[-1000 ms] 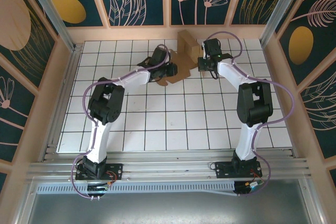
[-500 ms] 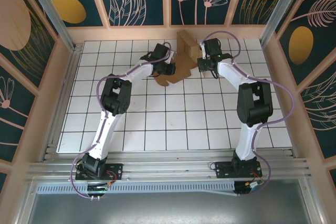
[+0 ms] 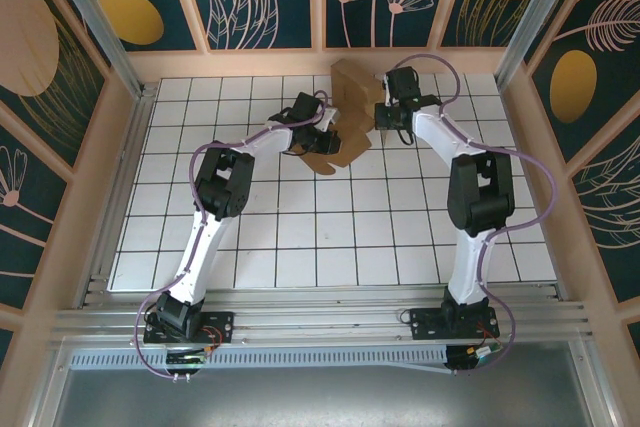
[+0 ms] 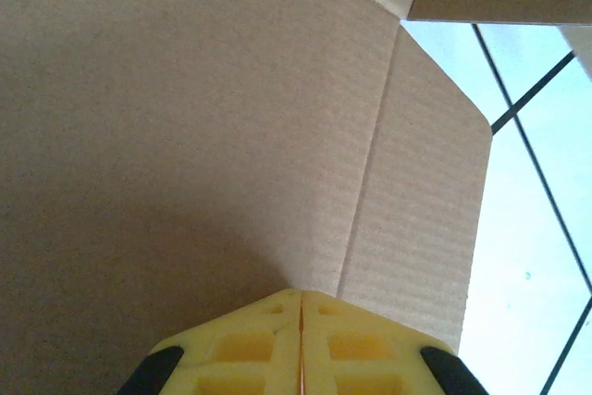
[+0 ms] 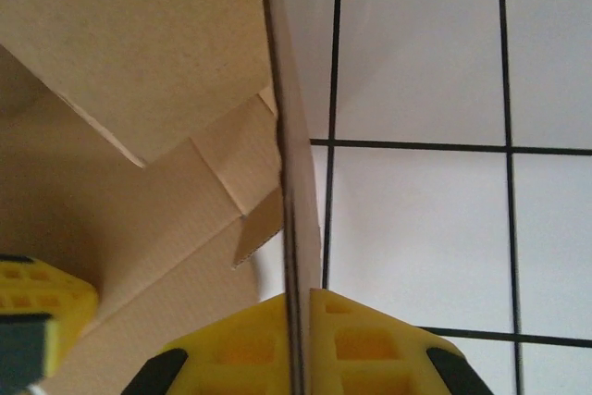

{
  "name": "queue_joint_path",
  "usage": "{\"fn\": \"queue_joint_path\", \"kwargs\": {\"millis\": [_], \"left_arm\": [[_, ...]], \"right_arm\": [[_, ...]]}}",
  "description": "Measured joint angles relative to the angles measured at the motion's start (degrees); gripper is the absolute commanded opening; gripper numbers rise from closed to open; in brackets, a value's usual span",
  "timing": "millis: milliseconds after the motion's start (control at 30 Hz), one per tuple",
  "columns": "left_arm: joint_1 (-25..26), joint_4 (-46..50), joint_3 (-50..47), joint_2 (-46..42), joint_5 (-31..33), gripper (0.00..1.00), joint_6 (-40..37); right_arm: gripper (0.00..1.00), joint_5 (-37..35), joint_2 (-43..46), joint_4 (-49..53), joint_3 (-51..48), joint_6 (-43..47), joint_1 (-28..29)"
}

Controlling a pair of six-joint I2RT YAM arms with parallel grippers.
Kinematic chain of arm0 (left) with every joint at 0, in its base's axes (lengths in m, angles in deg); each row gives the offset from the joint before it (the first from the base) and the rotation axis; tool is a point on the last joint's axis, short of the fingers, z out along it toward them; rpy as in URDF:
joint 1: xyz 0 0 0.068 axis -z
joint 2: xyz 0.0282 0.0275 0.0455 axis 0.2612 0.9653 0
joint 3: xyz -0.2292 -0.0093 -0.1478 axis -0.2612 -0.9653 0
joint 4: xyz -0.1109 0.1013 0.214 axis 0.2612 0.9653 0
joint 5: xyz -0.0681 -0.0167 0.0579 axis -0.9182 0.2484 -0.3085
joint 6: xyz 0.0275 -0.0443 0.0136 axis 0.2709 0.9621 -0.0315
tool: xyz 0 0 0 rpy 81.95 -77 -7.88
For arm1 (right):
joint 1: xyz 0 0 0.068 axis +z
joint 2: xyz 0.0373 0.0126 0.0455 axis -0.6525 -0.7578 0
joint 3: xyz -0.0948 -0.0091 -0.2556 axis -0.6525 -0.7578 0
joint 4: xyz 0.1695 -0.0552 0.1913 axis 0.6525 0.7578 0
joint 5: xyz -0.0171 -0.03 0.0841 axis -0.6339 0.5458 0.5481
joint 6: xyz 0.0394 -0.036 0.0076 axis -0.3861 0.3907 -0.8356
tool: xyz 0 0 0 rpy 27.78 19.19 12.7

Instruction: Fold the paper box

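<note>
In the overhead view, the fingertips of the left gripper (image 3: 323,137) and right gripper (image 3: 381,121) are appearing too small for you to resolve. In the left wrist view, the plain brown die-cut cardboard paper box (image 4: 185,117) is running off the top and left edges. The bottom edge is cropping the yellow fingers (image 4: 250,351), so you cannot tell whether they are pinching cardboard.

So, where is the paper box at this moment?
In the top view the paper box is at the far middle of the table, between the left tool and the right tool, which pinches its edge.
</note>
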Motion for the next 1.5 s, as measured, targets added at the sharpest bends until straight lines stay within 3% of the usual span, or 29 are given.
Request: {"fn": "queue_joint_path", "kwargs": {"millis": [367,667,867,1067,1500], "left_arm": [[-0.61,-6.49,-4.15,-0.87,-3.74,0.09,3.19],[-0.59,-9.25,-5.68,-1.01,-6.47,0.10,5.90],[0.74,-14.19,-8.87,-1.70,-10.58,0.10,10.67],[5.70,-20.39,-11.91,-2.16,-14.14,0.13,16.81],[6.69,-17.73,-19.04,-11.21,-10.95,0.39,18.16]], "right_arm": [[0.12,4.70,-2.71,-1.81,0.74,-19.15,-0.17],[0.13,6.88,-3.41,-7.41,-1.22,-26.16,-0.11],[0.13,6.38,-4.33,-11.02,-2.10,-25.27,0.61],[0.13,5.05,-4.70,-13.90,-3.98,-20.68,2.16],[0.13,-3.06,-4.94,-18.53,-7.72,-7.63,4.09]]}}
